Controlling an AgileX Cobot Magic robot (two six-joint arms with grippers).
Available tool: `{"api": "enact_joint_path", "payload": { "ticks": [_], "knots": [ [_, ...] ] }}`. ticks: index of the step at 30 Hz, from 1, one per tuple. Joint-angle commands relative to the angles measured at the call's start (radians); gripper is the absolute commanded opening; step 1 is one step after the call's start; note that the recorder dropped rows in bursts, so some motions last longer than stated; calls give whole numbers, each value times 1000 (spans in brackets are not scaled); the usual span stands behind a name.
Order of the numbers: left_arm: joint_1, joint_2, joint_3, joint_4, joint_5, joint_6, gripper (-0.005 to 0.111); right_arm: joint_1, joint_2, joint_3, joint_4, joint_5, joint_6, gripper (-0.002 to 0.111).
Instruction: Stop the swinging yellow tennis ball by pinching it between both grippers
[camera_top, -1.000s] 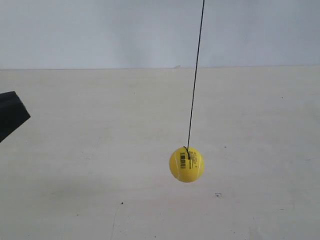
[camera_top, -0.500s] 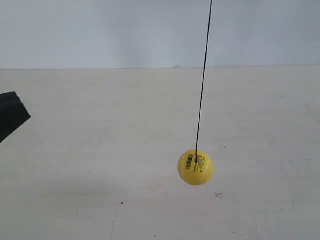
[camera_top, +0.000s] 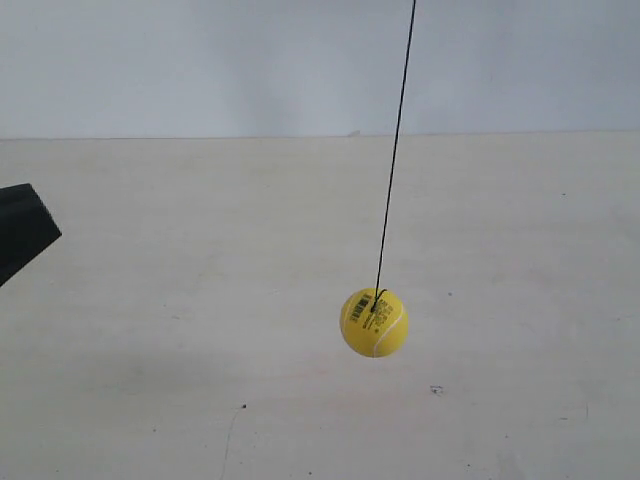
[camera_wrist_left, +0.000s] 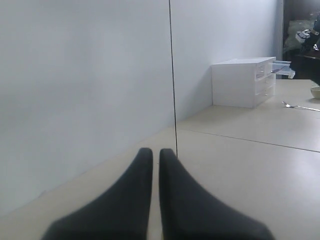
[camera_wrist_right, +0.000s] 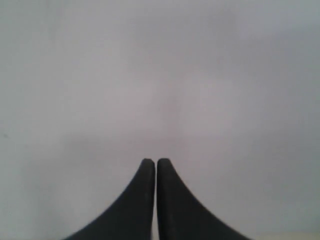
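Yellow tennis ball (camera_top: 374, 322) hangs free on its string (camera_top: 393, 150) over the table (camera_top: 150, 300)
Only the exterior view shows it; its barcode label is unreadable, and a black part (camera_top: 22, 232) is cut off at that view's left. Left gripper (camera_wrist_left: 155, 152) and right gripper (camera_wrist_right: 152, 162), seen only in their wrist views: jaws pressed together

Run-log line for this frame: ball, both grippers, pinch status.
ball: yellow tennis ball hanging free on tilted string | left gripper: shut, empty | right gripper: shut, empty | pinch: not yet done
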Motion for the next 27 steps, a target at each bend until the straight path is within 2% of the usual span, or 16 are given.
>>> {"api": "enact_joint_path", "payload": {
  "ticks": [1, 3, 8, 27],
  "knots": [
    [1, -7, 5, -2, -6, -9, 5, -153, -6, 7, 41, 242, -85, 0],
    [1, -7, 5, -2, -6, -9, 5, -205, -6, 7, 52, 332, -65, 0],
    [1, -7, 5, -2, -6, -9, 5, -189, -6, 7, 14, 598, -129, 0],
    [1, -7, 5, -2, -6, -9, 5, -189, -6, 7, 16, 632, -138, 0]
  ]
}}
